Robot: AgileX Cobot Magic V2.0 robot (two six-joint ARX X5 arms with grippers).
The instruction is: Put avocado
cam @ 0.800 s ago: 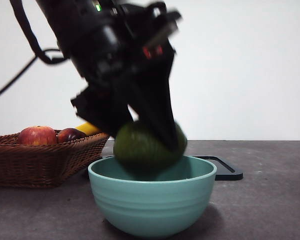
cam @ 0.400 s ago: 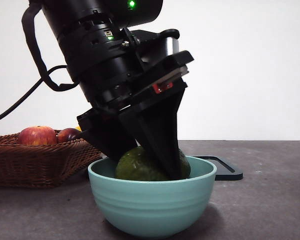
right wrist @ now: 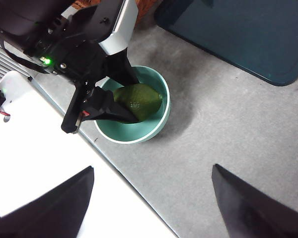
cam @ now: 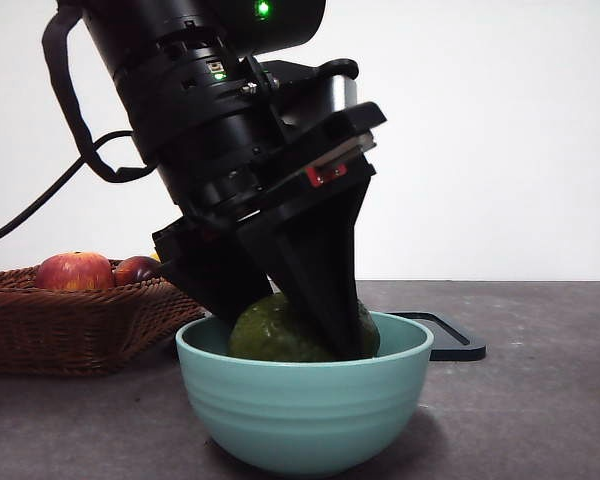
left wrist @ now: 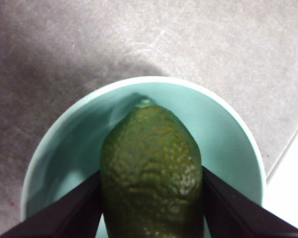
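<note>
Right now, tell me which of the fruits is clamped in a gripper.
The green avocado, held by the left gripper inside the teal bowl. The red apple and the dark plum-like fruit lie untouched in the wicker basket.

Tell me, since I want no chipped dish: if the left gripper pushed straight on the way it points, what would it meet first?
The left gripper, shut on the avocado, points down into the teal bowl. The avocado would probably press into the bowl's inside first; whether they already touch is hidden.

A teal bowl [cam: 303,405] stands on the grey surface [cam: 540,400]. Behind it lies a dark tray [cam: 448,335]. A basket [cam: 75,325] holds an apple [cam: 74,272].
</note>
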